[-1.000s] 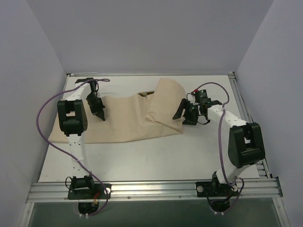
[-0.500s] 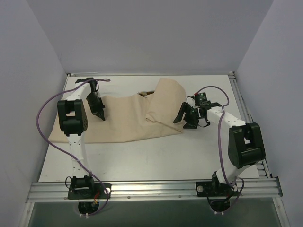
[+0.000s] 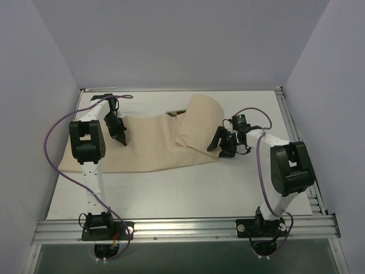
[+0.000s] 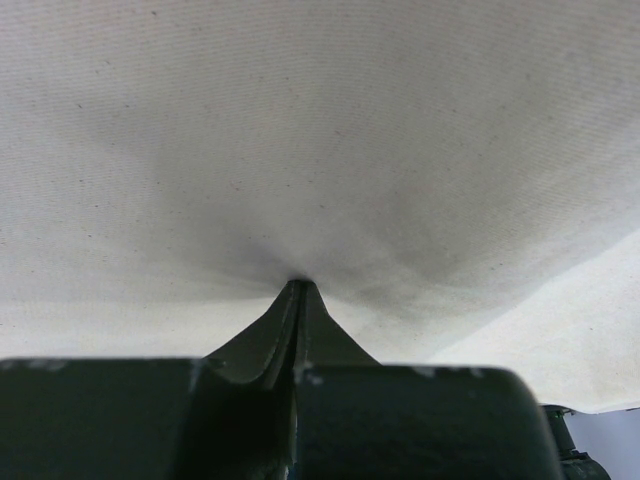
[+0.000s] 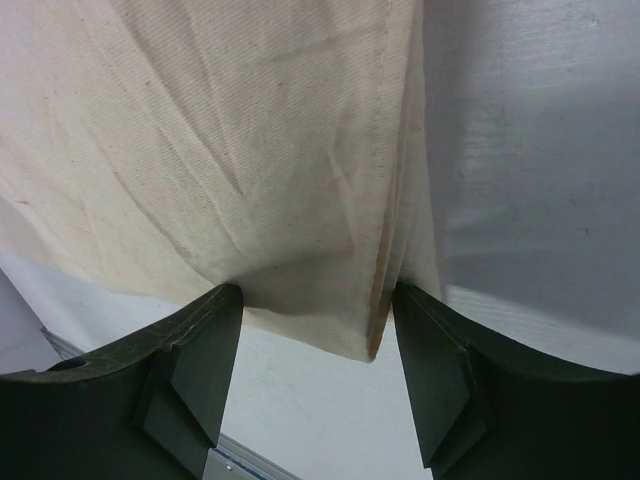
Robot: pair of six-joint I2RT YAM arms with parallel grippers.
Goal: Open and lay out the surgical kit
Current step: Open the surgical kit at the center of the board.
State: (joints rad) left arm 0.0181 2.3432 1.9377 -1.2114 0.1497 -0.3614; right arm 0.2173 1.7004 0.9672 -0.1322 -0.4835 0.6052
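Observation:
The beige cloth wrap (image 3: 151, 145) lies spread across the left and middle of the white table, with a raised fold (image 3: 199, 123) at its right end. My left gripper (image 3: 122, 141) is shut, its tips (image 4: 298, 286) pinched into the cloth (image 4: 320, 130), which puckers toward them. At the lower right corner of the fold my right gripper (image 3: 220, 148) is open. In the right wrist view that gripper (image 5: 318, 300) has a finger on each side of the folded cloth corner (image 5: 370, 335), apart from it. The tray and instruments are hidden.
The white table board (image 3: 188, 188) runs out to aluminium rails at the right (image 3: 296, 131) and front (image 3: 182, 228). A tan edge (image 3: 174, 113) shows at the wrap's far side. Purple cables loop off both arms. Grey walls close in on three sides.
My right gripper has come down a little, onto the fold's corner, with its jaws slightly narrower. The left arm and the cloth have not moved.

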